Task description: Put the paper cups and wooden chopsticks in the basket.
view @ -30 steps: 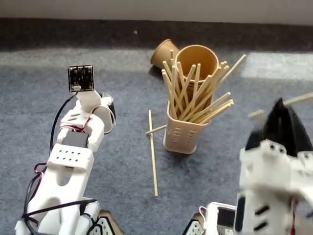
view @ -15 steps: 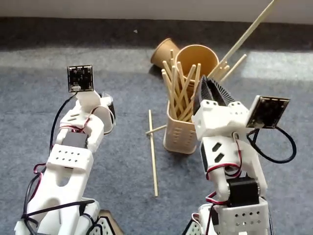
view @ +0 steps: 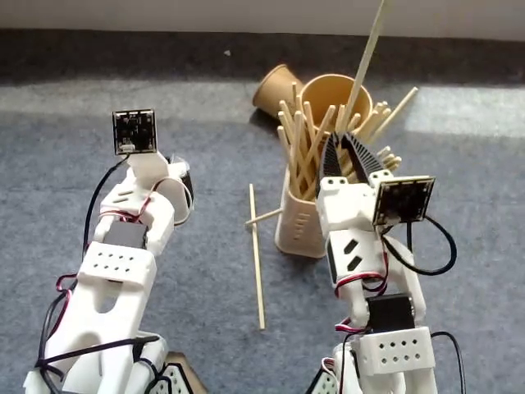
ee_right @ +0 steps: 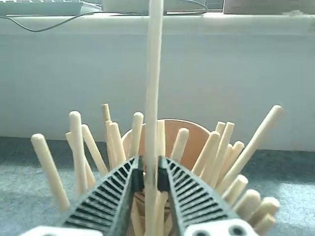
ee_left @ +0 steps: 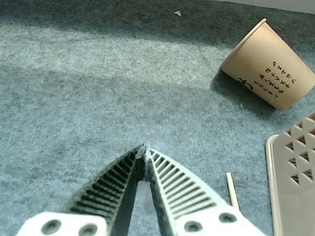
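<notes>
A beige slotted basket [view: 300, 223] stands mid-carpet, packed with several wooden chopsticks [view: 308, 152] and an upright paper cup [view: 331, 95]. My right gripper [view: 344, 154] hovers right over it, shut on one chopstick [view: 367, 51] that points steeply upward. That held chopstick [ee_right: 153, 93] runs between the gripper [ee_right: 150, 166] fingers, above the cup [ee_right: 167, 133]. A second paper cup [view: 274, 87] lies on its side behind the basket. Two chopsticks [view: 257, 256] lie on the carpet left of the basket. My left gripper [ee_left: 143, 148] is shut and empty, low over the carpet, apart from the fallen cup [ee_left: 268, 65].
Grey carpet [view: 205, 271] covers the floor. A dark strip and a pale wall [ee_right: 236, 73] run along the far side. The left arm [view: 123, 246] stretches along the left side. The basket's corner [ee_left: 294, 172] and a chopstick end [ee_left: 231, 189] sit near the left gripper.
The right arm swung in from the right edge to the basket, carrying the chopstick; the stick tilted from slanting right to nearly upright. The left arm stayed still.
</notes>
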